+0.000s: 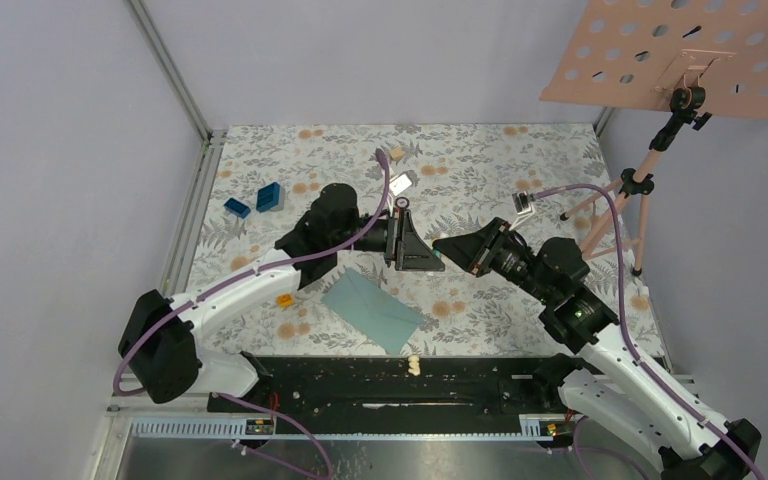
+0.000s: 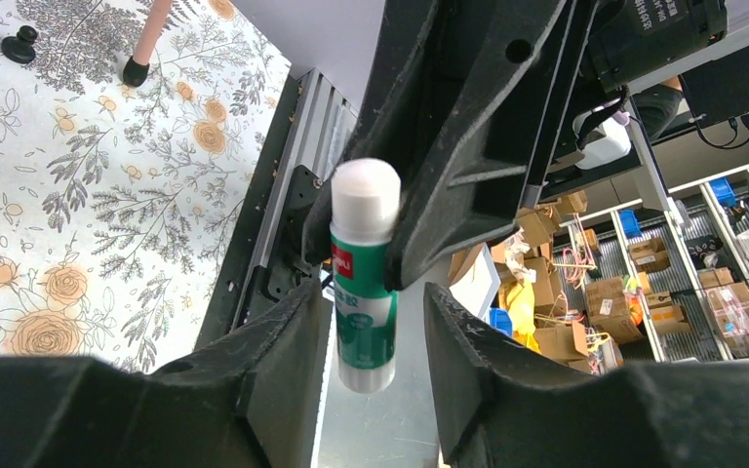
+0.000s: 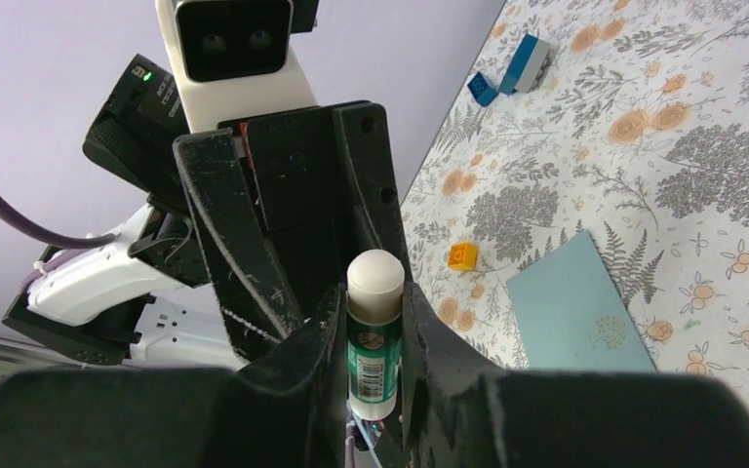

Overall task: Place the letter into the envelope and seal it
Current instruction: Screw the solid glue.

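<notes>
I see the right gripper (image 3: 373, 292) clamped on a green-and-white glue stick (image 3: 374, 341), both fingers pressed against its sides, holding it tipped well over toward level in the air above the floral table (image 1: 480, 160). The left gripper (image 2: 371, 297) meets it nose to nose, its jaws standing apart around the same stick with a clear gap on one side, so it grips nothing. The envelope (image 1: 370, 308) lies flat on the table just below the two grippers, toward the near edge, with a small orange block (image 1: 285, 299) near its left side and two blue blocks (image 1: 268, 197) farther back.
</notes>
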Robot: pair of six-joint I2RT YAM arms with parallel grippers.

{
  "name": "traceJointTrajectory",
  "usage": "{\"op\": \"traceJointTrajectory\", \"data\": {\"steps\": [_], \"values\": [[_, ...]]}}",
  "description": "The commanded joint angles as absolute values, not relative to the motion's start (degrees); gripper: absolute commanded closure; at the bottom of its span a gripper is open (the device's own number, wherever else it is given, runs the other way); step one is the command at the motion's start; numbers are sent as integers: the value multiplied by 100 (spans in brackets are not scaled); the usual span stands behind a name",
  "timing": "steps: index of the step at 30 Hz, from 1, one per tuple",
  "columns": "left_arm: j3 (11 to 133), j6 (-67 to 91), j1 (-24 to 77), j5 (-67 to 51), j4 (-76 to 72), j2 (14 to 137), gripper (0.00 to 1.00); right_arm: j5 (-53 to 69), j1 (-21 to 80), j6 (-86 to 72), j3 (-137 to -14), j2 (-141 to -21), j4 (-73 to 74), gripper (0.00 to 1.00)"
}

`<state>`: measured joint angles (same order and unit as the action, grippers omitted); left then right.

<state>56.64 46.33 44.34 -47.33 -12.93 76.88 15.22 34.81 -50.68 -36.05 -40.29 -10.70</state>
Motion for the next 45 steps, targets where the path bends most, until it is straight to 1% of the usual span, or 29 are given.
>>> {"op": "traceJointTrajectory", "data": {"steps": [1, 5, 7, 8, 9, 11, 12, 13, 14, 15, 16, 17, 20, 23, 26, 30, 34, 38, 45], "values": [[5950, 4607, 4431, -4711, -1633, 7773, 58, 1792, 3463, -5114, -3767, -4011, -1383, 100], [5849, 4999, 4352, -4698, -2054, 7864, 59, 1863, 3462, -5056, -3755, -3989, -1270, 100], [5836, 5078, 4321, -4653, -2110, 7878, 62, 1851, 3462, -5055, -3709, -3933, -1255, 100], [5828, 5105, 4300, -4639, -2122, 7884, 67, 1846, 3461, -5042, -3694, -3910, -1226, 100], [5821, 5134, 4283, -4628, -2137, 7884, 74, 1852, 3463, -5019, -3693, -3887, -1171, 100], [5804, 5209, 4252, -4610, -2186, 7899, 100, 1853, 3457, -4954, -3722, -3841, -1036, 100], [5781, 5257, 4234, -4615, -2230, 7901, 100, 1835, 3457, -4900, -3749, -3802, -922, 100], [5735, 5324, 4211, -4631, -2309, 7895, 100, 1774, 3462, -4822, -3790, -3747, -780, 87], [5694, 5382, 4191, -4635, -2386, 7875, 100, 1663, 3463, -4724, -3834, -3653, -601, 64], [5653, 5445, 4165, -4631, -2457, 7842, 100, 1524, 3460, -4629, -3895, -3542, -431, 46], [5611, 5503, 4129, -4630, -2525, 7803, 100, 1358, 3460, -4532, -3964, -3419, -256, 36], [5572, 5578, 4098, -4616, -2594, 7759, 100, 1220, 3463, -4383, -4036, -3276, -99, 30], [5415, 6030, 3922, -4530, -3104, 7524, 100, 1031, 3458, -4179, -4200, -3017, 289, 27], [5324, 6593, 3758, -4378, -3928, 7268, 100, 1487, 3461, -4193, -4186, -2986, 111, 31], [5399, 7163, 3660, -4355, -4783, 7190, 100, 2646, 3463, -4616, -3911, -3183, -1289, 31], [5589, 8399, 3631, -4486, -6420, 7447, 100, 4061, 3463, -5895, -3758, -4087, -3697, 26], [5769, 9704, 3609, -4391, -8118, 7962, 100, 4396, 3463, -7207, -3719, -4850, -6181, 25], [5853, 9833, 3621, -4337, -8290, 8044, 100, 4533, 3463, -8009, -3916, -5467, -7494, 25], [5962, 9776, 3621, -4347, -8244, 7823, 100, 4385, 3495, -8473, -4262, -6139, -8168, 26]]}}
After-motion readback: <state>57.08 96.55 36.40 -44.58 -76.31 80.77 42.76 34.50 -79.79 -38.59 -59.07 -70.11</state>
